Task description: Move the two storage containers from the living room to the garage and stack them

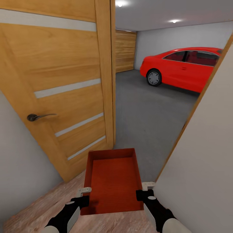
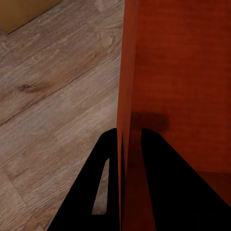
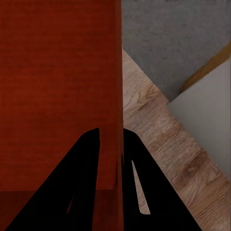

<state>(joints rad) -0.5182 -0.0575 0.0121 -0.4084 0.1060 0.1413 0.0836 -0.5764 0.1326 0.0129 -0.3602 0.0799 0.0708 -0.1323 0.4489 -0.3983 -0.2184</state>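
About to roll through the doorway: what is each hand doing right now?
Left hand: closed on the left wall of the storage container.
Right hand: closed on the same container's right wall.

head view looks down through a doorway; both wrist views closely share the storage container [image 1: 115, 181].

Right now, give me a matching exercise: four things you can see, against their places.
Things:
1. storage container
2. red car
3. wooden door
4. door handle

Places:
A. parked on the garage floor, ahead at right
B. standing open at left of the doorway
C. held between the left gripper and right gripper
D. low on the door's face

Pairs: 1-C, 2-A, 3-B, 4-D
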